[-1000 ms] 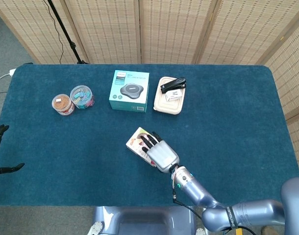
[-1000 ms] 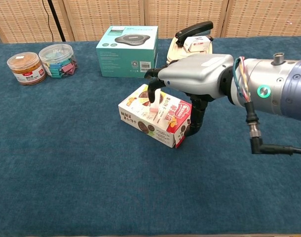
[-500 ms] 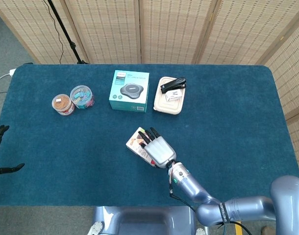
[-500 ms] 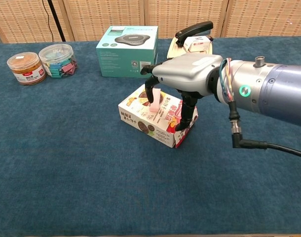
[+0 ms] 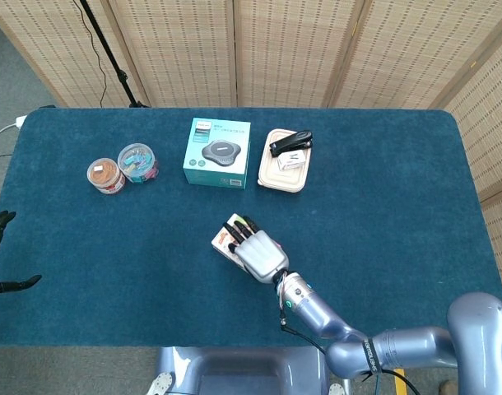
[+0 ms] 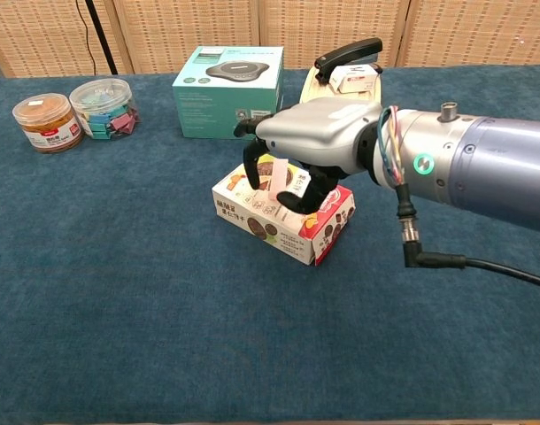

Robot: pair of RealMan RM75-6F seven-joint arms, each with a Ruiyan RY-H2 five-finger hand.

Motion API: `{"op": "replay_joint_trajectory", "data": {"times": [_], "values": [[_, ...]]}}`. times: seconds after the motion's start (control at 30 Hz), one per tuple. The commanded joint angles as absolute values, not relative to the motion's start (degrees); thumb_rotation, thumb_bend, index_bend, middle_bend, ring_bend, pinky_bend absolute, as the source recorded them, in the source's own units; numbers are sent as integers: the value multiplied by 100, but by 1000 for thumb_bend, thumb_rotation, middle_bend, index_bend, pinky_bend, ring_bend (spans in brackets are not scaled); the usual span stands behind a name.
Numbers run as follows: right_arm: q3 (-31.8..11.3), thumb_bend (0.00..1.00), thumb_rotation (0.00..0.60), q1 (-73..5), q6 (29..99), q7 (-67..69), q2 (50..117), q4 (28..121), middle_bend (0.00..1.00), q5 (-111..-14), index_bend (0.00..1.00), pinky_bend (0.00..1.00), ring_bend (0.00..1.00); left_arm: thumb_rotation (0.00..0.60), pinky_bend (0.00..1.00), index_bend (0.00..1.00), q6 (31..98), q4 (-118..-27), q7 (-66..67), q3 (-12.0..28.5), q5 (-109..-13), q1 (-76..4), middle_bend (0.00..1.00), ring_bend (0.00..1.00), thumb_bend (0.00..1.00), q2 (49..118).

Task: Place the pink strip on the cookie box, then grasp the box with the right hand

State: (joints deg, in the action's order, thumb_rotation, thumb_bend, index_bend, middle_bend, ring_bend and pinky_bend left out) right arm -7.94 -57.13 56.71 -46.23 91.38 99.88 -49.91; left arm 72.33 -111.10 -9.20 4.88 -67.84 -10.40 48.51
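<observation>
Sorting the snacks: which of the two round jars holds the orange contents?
The left-hand jar with the red label; its neighbour holds mixed coloured pieces instead.

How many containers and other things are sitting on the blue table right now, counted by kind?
Cardboard boxes: 3, the printed cookie box, the teal product box and the small white box on the tray
Round clear plastic tubs: 2, orange-filled and clip-filled
Beige lidded trays: 1
Black staplers: 1
Pink strips: 1
Total: 8
</observation>
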Motion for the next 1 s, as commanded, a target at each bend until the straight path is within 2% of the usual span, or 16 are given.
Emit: {"op": "replay_joint_trajectory", "data": {"times": [0.03, 0.13, 1.0], "values": [[-737, 781, 600, -5763, 5661, -4689, 9200, 9887, 0, -4997, 323, 0, 0, 600, 0, 0, 7207, -11109, -938, 500, -6776, -1041, 0, 0, 51, 4845], [-702, 814, 600, -5788, 5745, -4776, 9279, 9793, 0, -5027, 323, 0, 0, 600, 0, 0, 7192, -11109, -982, 504, -6799, -1027, 0, 0, 51, 4829], [-312, 814, 600, -5607, 6355, -5433, 9390, 9566, 0, -5435, 311, 0, 0, 600, 0, 0, 7182, -11112, -1100, 519, -6917, -931, 0, 0, 51, 4807]]}}
